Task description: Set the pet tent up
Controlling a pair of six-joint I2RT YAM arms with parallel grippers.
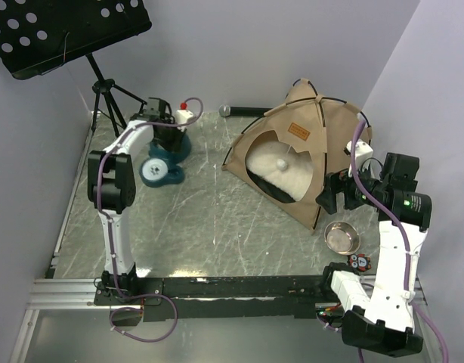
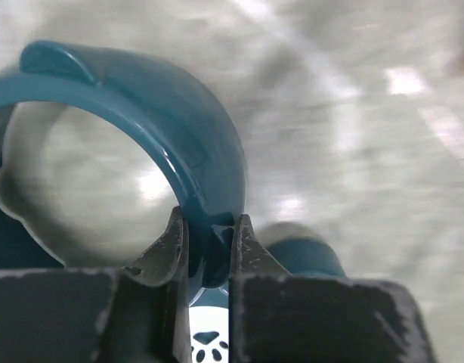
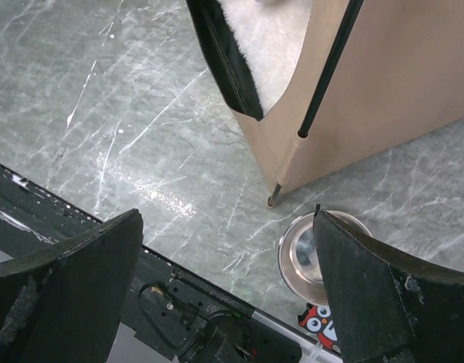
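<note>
The tan pet tent (image 1: 311, 144) stands upright at the back right, with black poles, a brown label patch (image 1: 298, 129) and an arched doorway showing a white cushion (image 1: 281, 170) inside. Its front corner and pole tip show in the right wrist view (image 3: 285, 178). My right gripper (image 1: 332, 193) is open and empty, just in front of the tent's near right corner. My left gripper (image 1: 165, 134) at the back left is shut on the rim of the blue double pet bowl (image 2: 194, 151).
A steel bowl (image 1: 342, 237) lies on the mat near the right arm, also in the right wrist view (image 3: 304, 257). An owl sticker (image 1: 360, 262) is beside it. A music stand (image 1: 66, 34) is at the back left. A black rail (image 1: 239, 287) runs along the front edge.
</note>
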